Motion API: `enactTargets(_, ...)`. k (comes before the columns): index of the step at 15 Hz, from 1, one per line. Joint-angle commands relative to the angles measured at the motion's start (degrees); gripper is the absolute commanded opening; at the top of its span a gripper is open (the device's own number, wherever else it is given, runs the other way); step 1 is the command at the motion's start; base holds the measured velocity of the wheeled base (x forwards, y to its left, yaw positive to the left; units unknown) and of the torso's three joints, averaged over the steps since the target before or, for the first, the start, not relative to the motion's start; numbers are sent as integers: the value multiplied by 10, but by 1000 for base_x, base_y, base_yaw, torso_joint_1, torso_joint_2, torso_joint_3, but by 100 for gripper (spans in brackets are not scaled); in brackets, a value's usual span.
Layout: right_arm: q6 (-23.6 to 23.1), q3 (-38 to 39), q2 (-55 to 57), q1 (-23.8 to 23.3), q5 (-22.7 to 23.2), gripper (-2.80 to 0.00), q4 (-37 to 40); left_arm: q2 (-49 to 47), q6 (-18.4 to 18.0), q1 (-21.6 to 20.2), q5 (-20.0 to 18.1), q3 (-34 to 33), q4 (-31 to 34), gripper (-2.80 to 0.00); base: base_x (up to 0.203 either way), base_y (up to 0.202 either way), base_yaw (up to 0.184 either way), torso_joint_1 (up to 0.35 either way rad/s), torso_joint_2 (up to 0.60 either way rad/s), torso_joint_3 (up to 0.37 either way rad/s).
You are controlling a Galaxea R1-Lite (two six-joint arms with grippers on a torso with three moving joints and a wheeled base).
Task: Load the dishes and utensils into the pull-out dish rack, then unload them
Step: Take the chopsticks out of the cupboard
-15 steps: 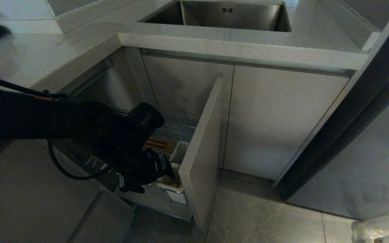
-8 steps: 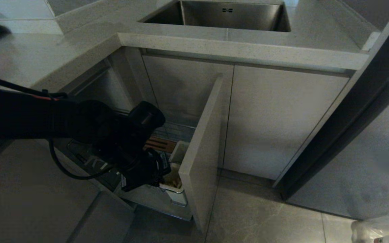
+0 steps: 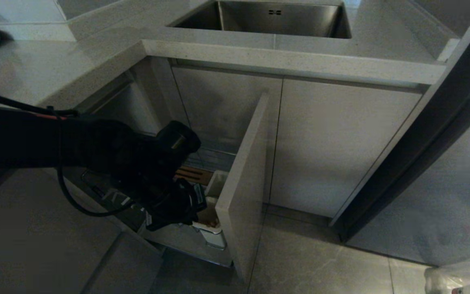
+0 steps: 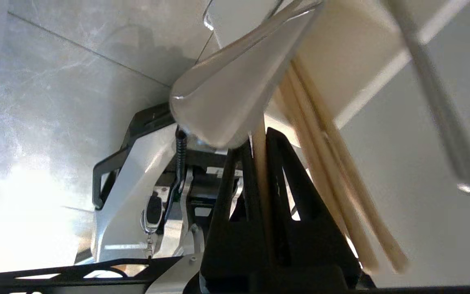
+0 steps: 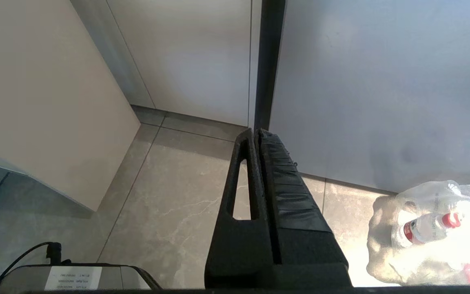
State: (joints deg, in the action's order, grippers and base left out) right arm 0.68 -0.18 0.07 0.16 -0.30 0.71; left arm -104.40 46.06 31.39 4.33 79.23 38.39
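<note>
the rack (image 3: 202, 173) stands pulled out under the table (image 3: 76, 69), its beige door front (image 3: 243, 179) swung toward the floor tiles, and the white cup (image 3: 212, 228) sits at its near end, just behind that door. no plate or bowl shows in the rack from here; much of it is hidden by the left arm.

the left gripper (image 3: 194, 212) reaches down into the cup, and in the left wrist view it (image 4: 259, 141) has its fingers (image 4: 231, 192) pinched narrow on one chopstick (image 4: 260, 163). more chopsticks (image 4: 341, 196) lean just beside it in the cup, and a silver handle, probably the fork (image 4: 222, 90), lies across the front, touching or very near the held stick; i cannot tell which.

this looks like the unloading half of the task, at the utensils: the grip is made and the lift is not yet begun. the next move calls for a straight pull along the stick's own line, slow enough that the metal handle and the neighbouring sticks are not dragged out with it, then a carry up to the table.

the right gripper (image 5: 259, 139) hangs parked over the floor, fingers pressed together, holding nothing, near a clear bag of red-capped bottles (image 5: 426, 226).

writing: a white label (image 5: 74, 271) on the robot's base carries small print, too small to read; the bottle labels cannot be read either.
</note>
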Motion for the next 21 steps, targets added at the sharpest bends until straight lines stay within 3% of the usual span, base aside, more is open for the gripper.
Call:
enactTargets(1,0,0,0,0,0,-280,0,29,3,1,1,7,2,-280,0,0,0,0,0,0)
enactTargets(10,0,0,0,0,0,-280,0,140,16,12,1,50,47,-280,0,0,0,0,0,0)
enactTargets(16,0,0,0,0,0,-280,0,203,18,32,3,95,110,-280,0,0,0,0,0,0)
enactTargets(21,0,0,0,0,0,-280,0,240,16,64,77,127,157,-280,0,0,0,0,0,0)
